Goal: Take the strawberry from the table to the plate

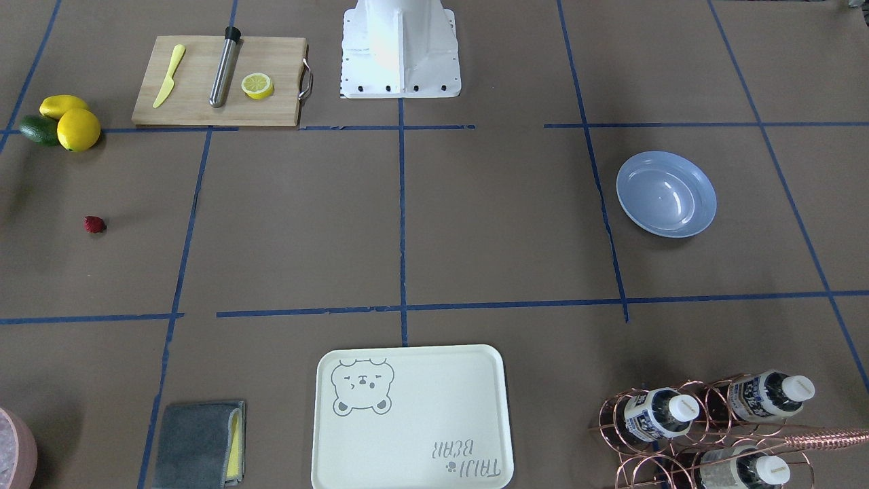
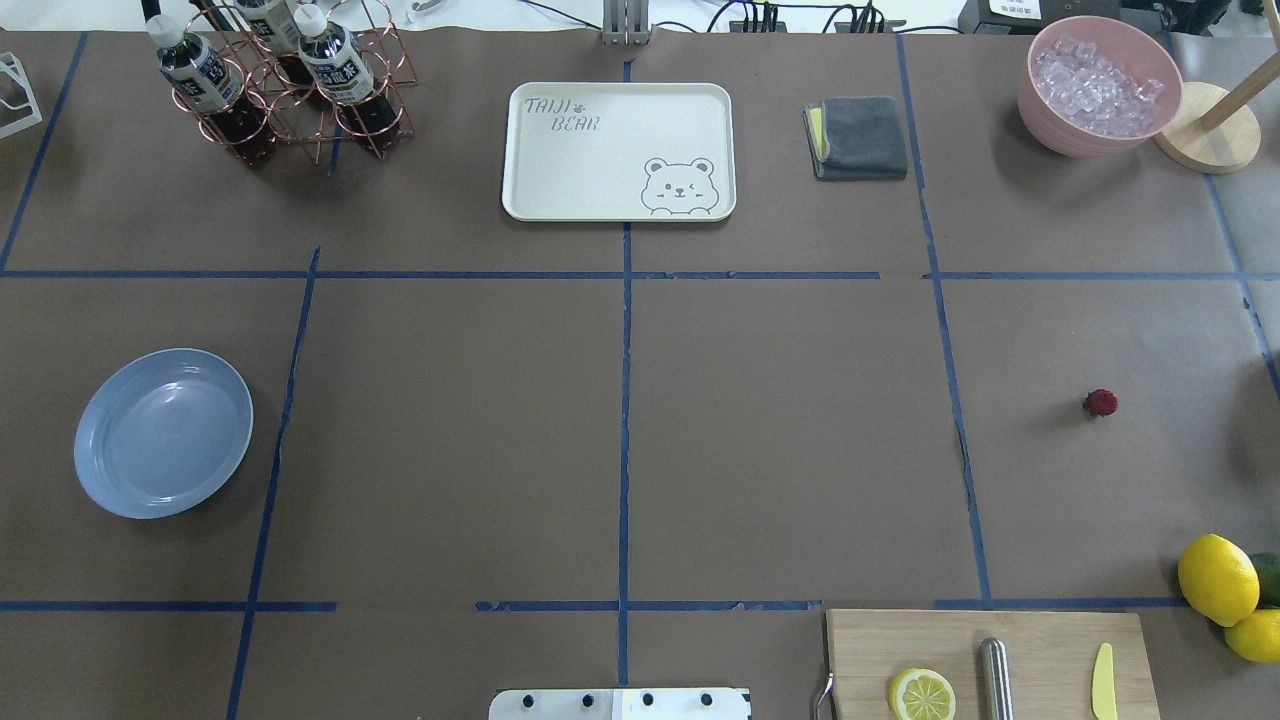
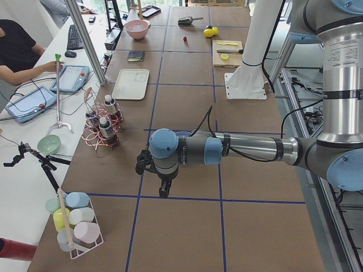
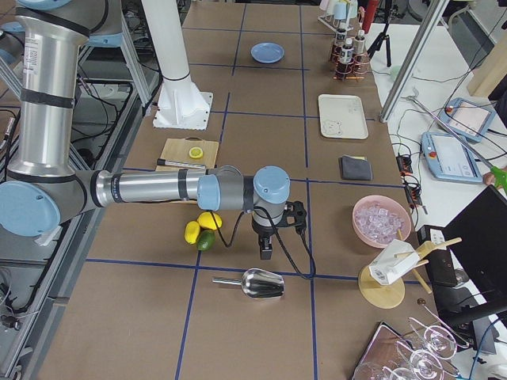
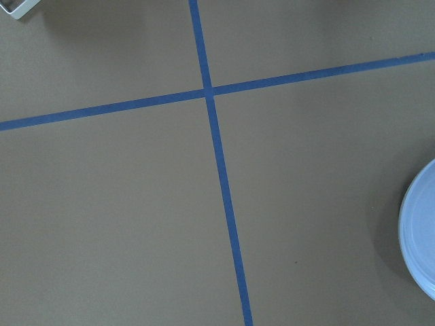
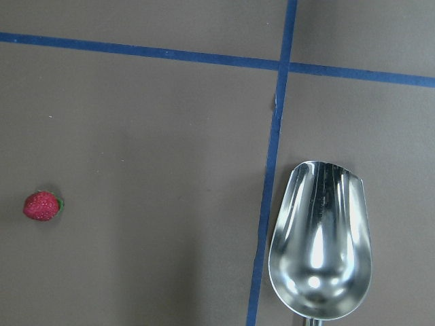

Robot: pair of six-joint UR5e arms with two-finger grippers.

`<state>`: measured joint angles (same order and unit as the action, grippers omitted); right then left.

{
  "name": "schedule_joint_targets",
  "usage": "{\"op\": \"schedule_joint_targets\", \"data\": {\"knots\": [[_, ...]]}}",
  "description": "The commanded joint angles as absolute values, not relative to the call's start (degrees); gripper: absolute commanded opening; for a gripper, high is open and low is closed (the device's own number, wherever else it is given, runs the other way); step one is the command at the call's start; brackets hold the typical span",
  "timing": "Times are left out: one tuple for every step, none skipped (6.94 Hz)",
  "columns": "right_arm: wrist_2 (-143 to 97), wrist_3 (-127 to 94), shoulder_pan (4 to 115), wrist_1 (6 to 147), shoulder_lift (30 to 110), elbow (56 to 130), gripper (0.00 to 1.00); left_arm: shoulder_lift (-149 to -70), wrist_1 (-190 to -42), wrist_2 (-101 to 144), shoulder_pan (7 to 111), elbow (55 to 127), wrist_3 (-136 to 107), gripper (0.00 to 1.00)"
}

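The strawberry (image 2: 1100,402), small and dark red, lies alone on the brown paper table (image 2: 780,450) at the right; it also shows in the front view (image 1: 94,224) and at the left of the right wrist view (image 6: 42,206). Far across at the left sits the light-blue plate (image 2: 163,432) with nothing in it, its rim just entering the left wrist view (image 5: 421,238). My left gripper (image 3: 164,191) hangs near the plate's end of the table, and my right gripper (image 4: 265,252) hangs near the strawberry's end. Both show only in side views, so I cannot tell whether they are open or shut.
A cutting board (image 2: 1050,640) carries a lemon half (image 2: 922,694), a steel rod and a yellow knife. Lemons (image 2: 1217,578) and an avocado sit beside it. A metal scoop (image 6: 319,244), cream bear tray (image 2: 618,150), grey cloth (image 2: 858,137), ice bowl (image 2: 1098,85) and bottle rack (image 2: 285,85) stand farther off.
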<state>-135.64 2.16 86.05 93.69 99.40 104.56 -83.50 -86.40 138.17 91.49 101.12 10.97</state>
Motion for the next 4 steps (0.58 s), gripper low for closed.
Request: {"op": "schedule_joint_targets", "data": {"knots": [[-135.5,2.2,86.0,93.6,99.4,104.6,1.0,-84.5,-85.9,137.4,91.6,102.5,11.2,1.0],[-135.5,2.2,86.0,93.5,99.4,104.9,1.0,-84.5,-85.9,137.5,91.6,103.2,11.3,1.0],[-135.5,2.2,86.0,93.5,99.2,104.9,1.0,-83.7,-86.0,137.4,91.7,103.2,11.2,1.0],[-135.6,2.2,86.0,93.5,99.2,104.9,1.0,-84.0,-86.0,137.5,91.6,103.4,11.1,1.0]]}}
